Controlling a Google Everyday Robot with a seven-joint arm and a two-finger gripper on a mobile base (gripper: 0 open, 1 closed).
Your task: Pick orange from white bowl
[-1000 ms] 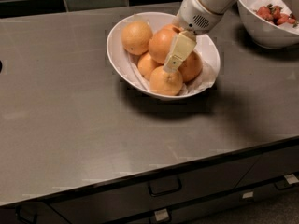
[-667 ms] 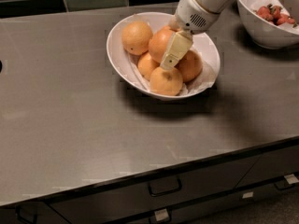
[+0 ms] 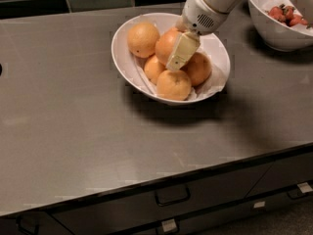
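Note:
The white bowl [image 3: 120, 53], lined with crinkled white paper, stands on the grey counter and holds several oranges. The orange [image 3: 165, 44], deep and even in colour, lies in the middle of the pile. My gripper [image 3: 176, 53] comes down from the upper right and is partly open around it. One cream finger [image 3: 182, 50] lies across the orange's front; the other finger is hidden behind it. A paler orange with a dark speck [image 3: 143, 39] lies to the left. Smaller oranges lie at the front [image 3: 173, 85], at the right [image 3: 199, 68] and low at the left [image 3: 153, 68].
A deeper white bowl [image 3: 276, 33] with red fruit stands at the upper right, close to the arm. The grey counter [image 3: 73, 131] stretches left and forward. Drawers with handles [image 3: 172, 197] run below the front edge. Dark tiles back the counter.
The gripper has closed a little around the orange. The other oranges have stayed put.

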